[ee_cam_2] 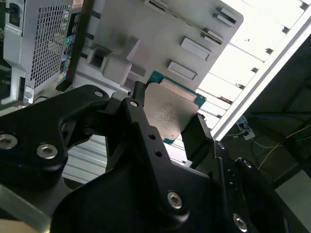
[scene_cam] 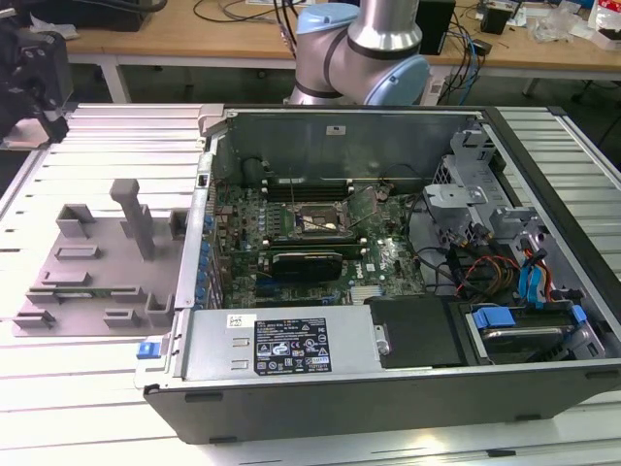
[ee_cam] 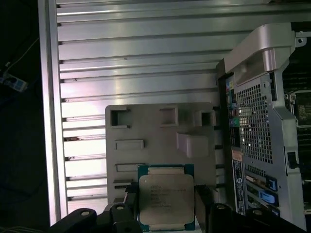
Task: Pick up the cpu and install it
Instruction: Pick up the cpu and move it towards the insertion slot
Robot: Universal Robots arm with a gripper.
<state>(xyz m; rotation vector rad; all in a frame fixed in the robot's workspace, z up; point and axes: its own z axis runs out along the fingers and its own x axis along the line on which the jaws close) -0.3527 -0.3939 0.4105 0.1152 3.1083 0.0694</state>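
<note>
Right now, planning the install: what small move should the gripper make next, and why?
Probably carry sideways toward the open grey computer case: the gripper grips the silver-topped square cpu, held above the grey moulded tray beside that case.

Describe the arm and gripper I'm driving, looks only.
The arm has silvery-grey round sections with pale blue joint caps. The gripper is matte black: flat angular link plates joined by silver bolt heads, ending in two slim black fingers.
</note>
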